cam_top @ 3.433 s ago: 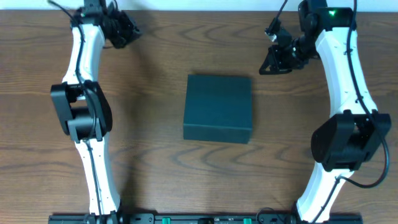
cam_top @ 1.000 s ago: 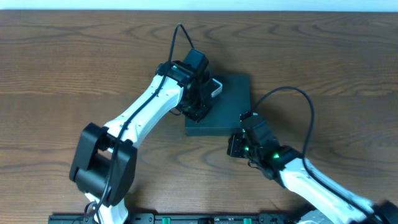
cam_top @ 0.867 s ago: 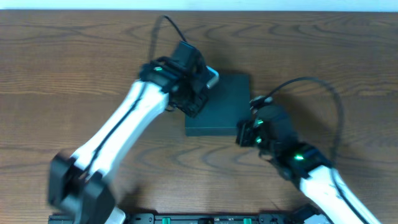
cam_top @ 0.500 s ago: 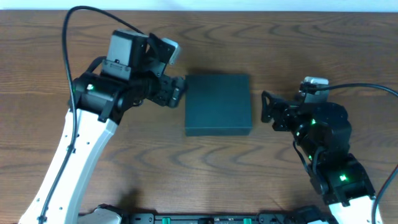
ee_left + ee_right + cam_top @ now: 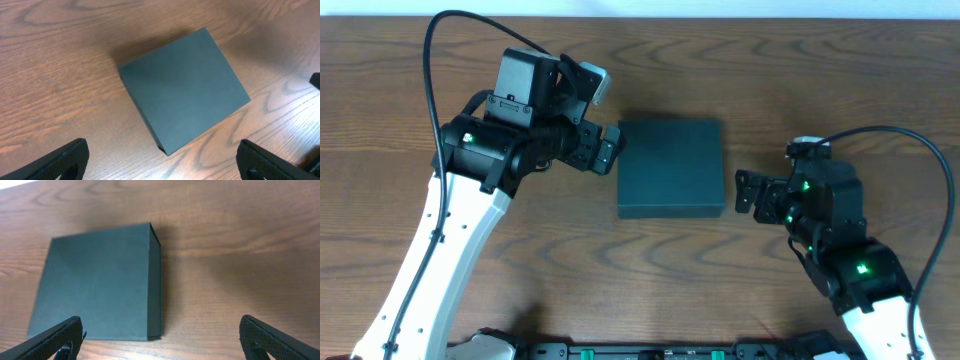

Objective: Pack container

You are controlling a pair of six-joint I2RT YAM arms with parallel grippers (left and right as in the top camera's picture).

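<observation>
The dark teal box [image 5: 671, 168] lies flat on the wooden surface [image 5: 820, 80], near its middle, with the lid shut. In the left wrist view the box [image 5: 184, 90] sits turned at an angle, 1 corner pointing toward the camera. In the right wrist view the box [image 5: 95, 282] fills the left half, with its darker side wall showing along the right edge.

The left jaws stand wide open and hold nothing. From overhead they are just beside the box's left edge, close to its far corner. The left wrist view shows their 2 fingertips [image 5: 65, 160] in the bottom corners, the box lying between and beyond them, neither tip touching it.

The right jaws are also spread wide and empty. They sit near the box's right edge by its near corner, with a strip of bare wood between. Their fingertips [image 5: 50, 340] frame the box from below.

The left arm [image 5: 470, 200] reaches in from the near left, the right arm [image 5: 840, 250] from the near right
</observation>
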